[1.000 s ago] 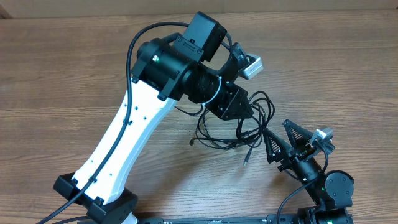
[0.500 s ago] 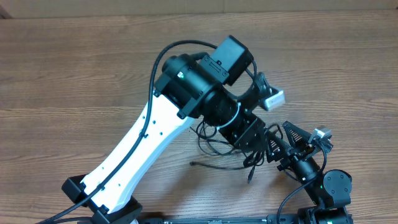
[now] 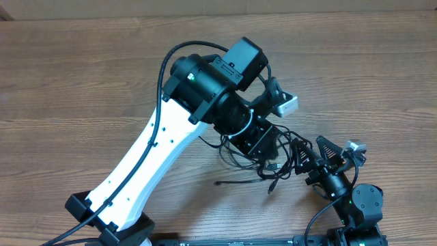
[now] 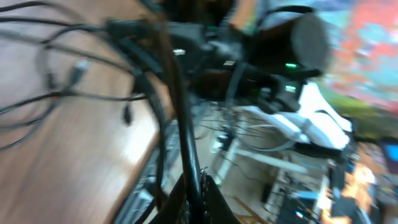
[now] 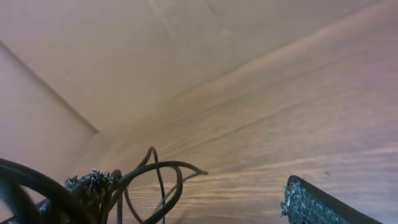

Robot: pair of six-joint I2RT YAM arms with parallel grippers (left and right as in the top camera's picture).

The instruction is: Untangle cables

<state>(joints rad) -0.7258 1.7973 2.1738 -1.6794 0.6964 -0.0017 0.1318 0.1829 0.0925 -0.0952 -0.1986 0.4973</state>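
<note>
Cables [image 3: 276, 166] hang above the bench [image 3: 82, 68] under the left pincer [image 4: 194, 190], which seems clamped on one strand to draw it clear; beside it the right pincer [image 3: 315, 156] gapes, loops draped over one finger [image 5: 93, 182].

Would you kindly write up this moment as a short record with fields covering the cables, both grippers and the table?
surface: brown wood-grain table
cables: thin black cords in one loose tangle at the table's front right, one end trailing left above the wood
left gripper: over the tangle, apparently shut on a cord; its wrist view is blurred
right gripper: open beside the tangle, cords looped against one finger
task status: cords tangled, not yet separated
</note>
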